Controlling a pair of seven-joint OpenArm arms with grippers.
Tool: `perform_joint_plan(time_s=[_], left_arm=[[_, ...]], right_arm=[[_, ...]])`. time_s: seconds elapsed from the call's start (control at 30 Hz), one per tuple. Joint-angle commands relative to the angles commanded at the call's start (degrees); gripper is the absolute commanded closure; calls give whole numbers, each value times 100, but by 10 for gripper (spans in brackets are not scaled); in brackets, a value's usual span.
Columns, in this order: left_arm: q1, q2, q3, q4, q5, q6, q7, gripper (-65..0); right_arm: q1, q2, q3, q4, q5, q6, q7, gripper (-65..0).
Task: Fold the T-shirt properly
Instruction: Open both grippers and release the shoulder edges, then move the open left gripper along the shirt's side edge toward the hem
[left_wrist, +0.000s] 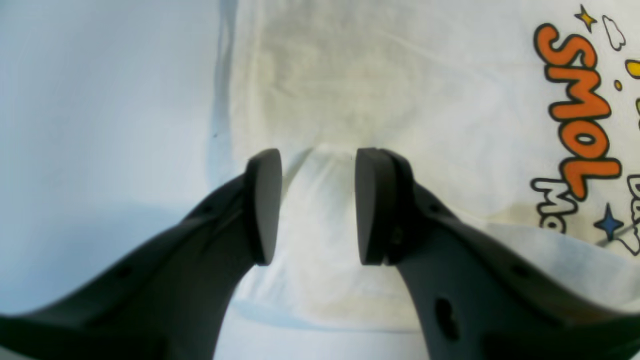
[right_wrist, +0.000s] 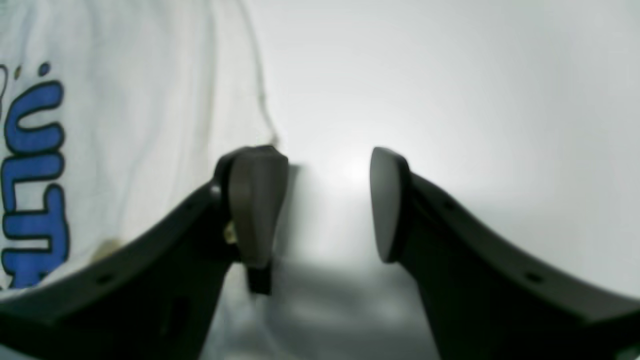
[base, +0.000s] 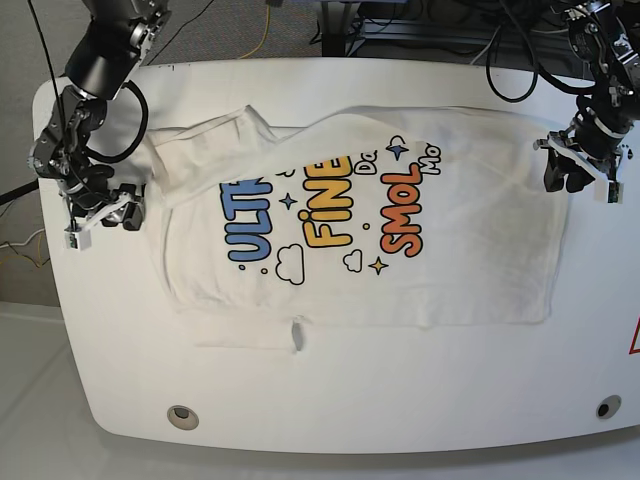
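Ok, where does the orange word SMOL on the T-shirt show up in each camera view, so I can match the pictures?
Left wrist: the orange word SMOL runs down the right edge, on the T-shirt beyond the open left end effector.
Right wrist: not in view; only blue lettering at the left edge.
Base: SMOL sits right of centre on the shirt.
Shared landmark: the blue star by SMOL, also in the base view.

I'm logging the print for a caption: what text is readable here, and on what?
All on the white cotton T-shirt:
"ULTRA", blue
"FiNE", yellow
"SMOL", orange
Small outlined words beside "FiNE" and "SMOL": cut off by folds, unreadable.
Red mark at the white table's right edge: cropped.
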Motion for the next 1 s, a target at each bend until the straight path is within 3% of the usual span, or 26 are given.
perform_joint_plan(time_s=[0.43,1.0], left_arm=[[23,-41,-32,-100,28,19,-350,-302],[59,1,-39,-40,-1,50,-160,-260]], right_arm=[[26,88,-199,-360,-78,11,156,-321],[-476,18,-312,181,-32,11,223,-315]])
